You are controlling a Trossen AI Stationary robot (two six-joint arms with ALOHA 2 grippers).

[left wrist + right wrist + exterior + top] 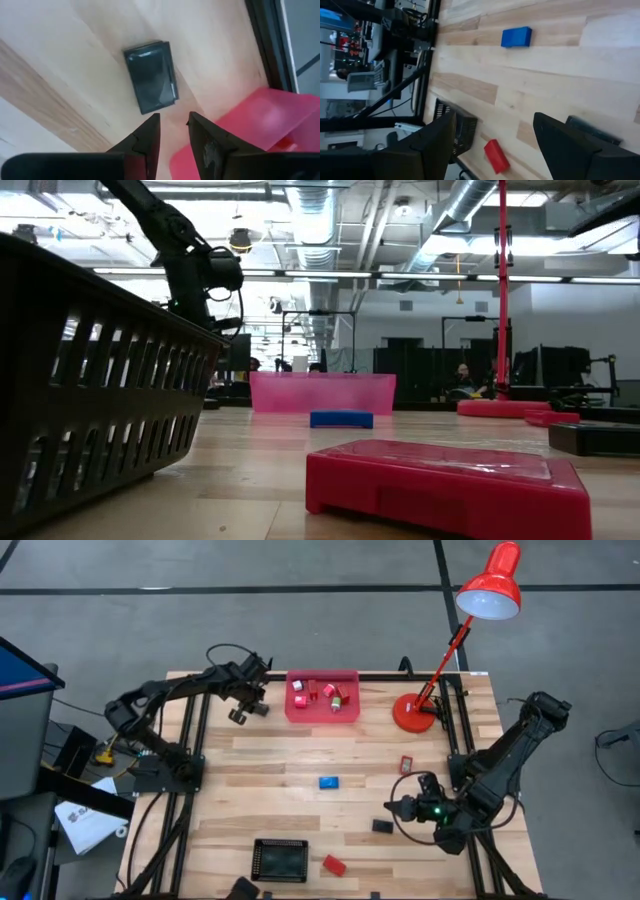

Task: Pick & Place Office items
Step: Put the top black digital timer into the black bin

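My left gripper (175, 131) (246, 708) hangs above the table just left of the pink tray (322, 698), fingers a narrow gap apart with nothing between them. A black rectangle (151, 76) lies flat on the wood below it, beside the tray's wall (260, 117). Several red-and-white pieces (330, 693) lie in the tray. My right gripper (502, 145) (398, 808) is partly open over the table's right part, above and beside another black rectangle (382, 826) (592, 130). A blue block (329, 782) (516, 37), a red block (334, 865) (496, 156) and a small red-and-white piece (407, 764) lie loose on the wood.
A black slatted basket (280, 860) (90, 380) sits near the table's near edge, left of the red block (450, 485). The red desk lamp's base (412, 712) stands at the far right, its shade (492, 585) beyond the table's far edge. Bare wood lies mid-table.
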